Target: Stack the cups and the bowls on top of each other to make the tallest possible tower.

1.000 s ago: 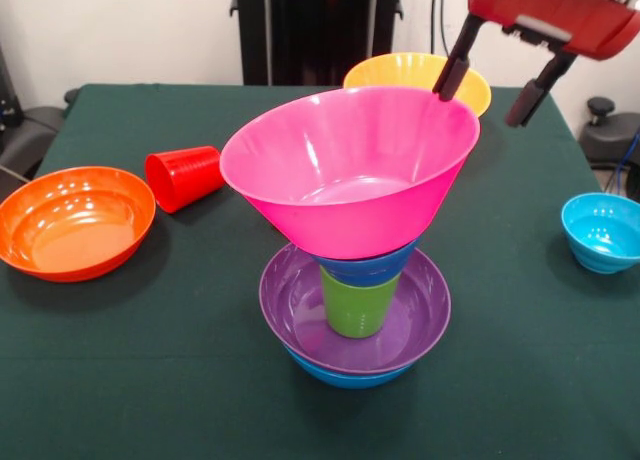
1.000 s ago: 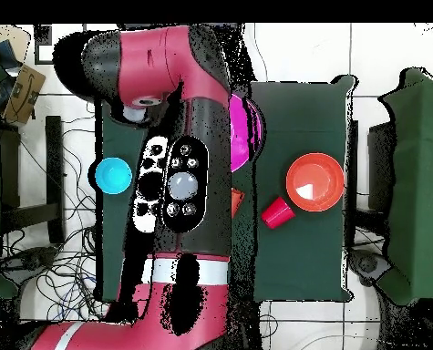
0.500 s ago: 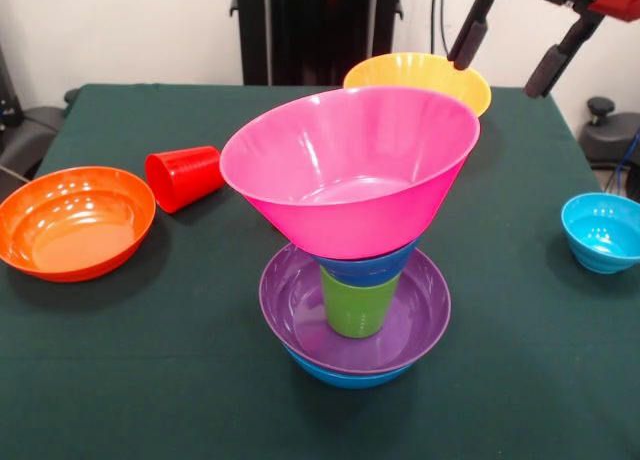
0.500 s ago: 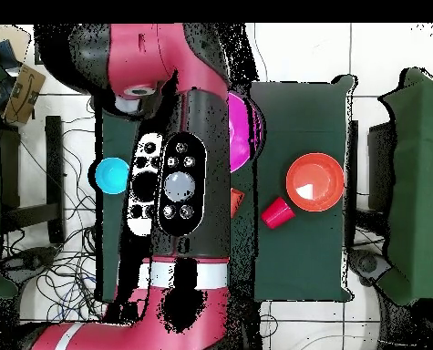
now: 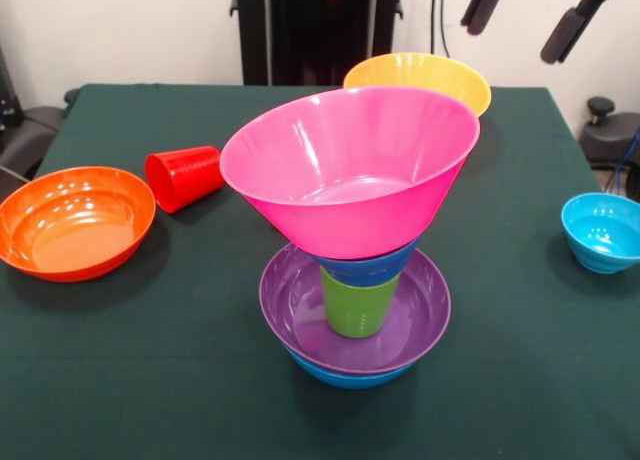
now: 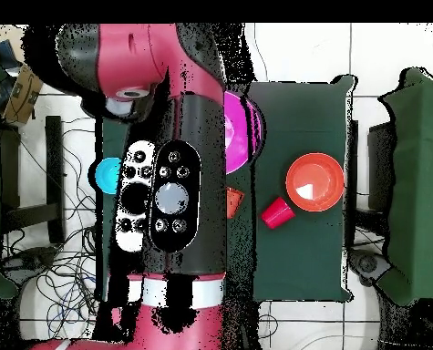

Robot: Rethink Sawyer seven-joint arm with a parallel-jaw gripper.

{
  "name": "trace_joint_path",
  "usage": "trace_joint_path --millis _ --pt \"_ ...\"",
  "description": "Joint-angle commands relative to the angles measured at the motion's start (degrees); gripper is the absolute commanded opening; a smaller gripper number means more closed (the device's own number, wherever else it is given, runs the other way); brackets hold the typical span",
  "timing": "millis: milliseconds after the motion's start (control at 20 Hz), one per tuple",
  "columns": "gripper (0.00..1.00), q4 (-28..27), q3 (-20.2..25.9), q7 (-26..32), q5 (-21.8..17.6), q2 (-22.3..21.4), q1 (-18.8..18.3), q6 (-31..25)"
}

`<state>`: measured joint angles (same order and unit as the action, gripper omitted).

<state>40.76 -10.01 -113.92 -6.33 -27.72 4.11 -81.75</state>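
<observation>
The tower stands mid-table: a blue bowl [image 5: 340, 376] at the bottom, then a purple bowl [image 5: 295, 305], a green cup [image 5: 357, 305], a small dark blue bowl [image 5: 372, 266] and a big pink bowl [image 5: 350, 170] on top, tilted slightly. The pink bowl also shows beside the arm in the overhead view [image 6: 243, 132]. My gripper [image 5: 528, 15] is open and empty, high above the table's far right; only its two dark fingers [image 5: 482, 4] show. A red cup [image 5: 186, 177] lies on its side at the left. The orange cup is only a sliver [image 6: 235, 200] by the arm.
A large orange bowl [image 5: 75, 222] sits at the left edge, also in the overhead view [image 6: 313, 182]. A yellow bowl [image 5: 418, 75] stands behind the tower. A small cyan bowl [image 5: 602, 232] sits at the right. The arm [image 6: 170, 182] hides much of the table from above.
My gripper has risen and pulled back from above the pink bowl's far rim; its red body has left the front view and only the fingers remain. The tower has not moved.
</observation>
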Motion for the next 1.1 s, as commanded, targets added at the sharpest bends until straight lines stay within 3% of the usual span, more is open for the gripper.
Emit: trace_joint_path --millis 50,600,850,1100 --pt "1.0 11.84 3.21 -1.98 0.39 -2.97 1.81 3.33" --pt "1.0 20.27 3.19 -4.26 0.3 -5.59 3.06 11.89" --pt "1.0 22.2 1.34 -4.98 -2.07 -6.22 4.8 16.07" --pt "1.0 24.01 0.94 -4.71 -1.52 -6.53 4.95 18.27"
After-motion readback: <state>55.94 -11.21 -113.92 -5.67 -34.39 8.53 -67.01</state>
